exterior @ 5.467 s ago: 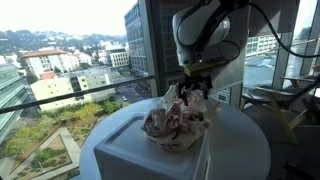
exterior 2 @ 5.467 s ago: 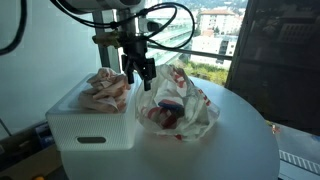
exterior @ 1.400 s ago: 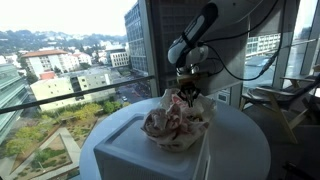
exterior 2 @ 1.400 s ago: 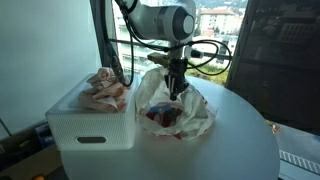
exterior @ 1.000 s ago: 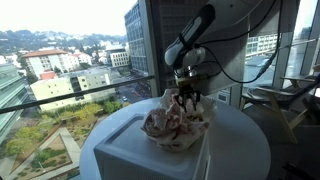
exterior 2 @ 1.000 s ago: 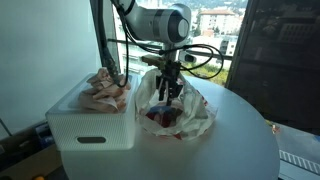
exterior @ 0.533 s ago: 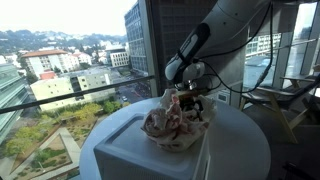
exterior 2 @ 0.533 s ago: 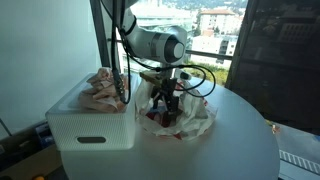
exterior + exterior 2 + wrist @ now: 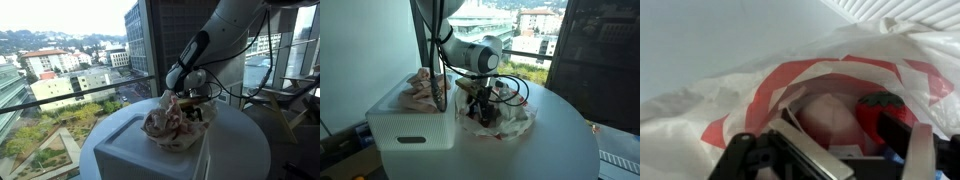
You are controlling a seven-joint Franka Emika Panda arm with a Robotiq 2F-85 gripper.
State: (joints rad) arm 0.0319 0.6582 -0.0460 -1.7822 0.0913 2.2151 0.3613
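**Window-side table: claw down in the plastic bag**

City rooftops fill the windows behind a round white table. On it lies a white plastic bag with red print, just beside a white box that carries a crumpled bag on top. The claw hangs in the mouth of the white plastic bag. In the wrist view its fingers stand wide apart, one at each side, gripping nothing. A red object lies deeper inside the bag.
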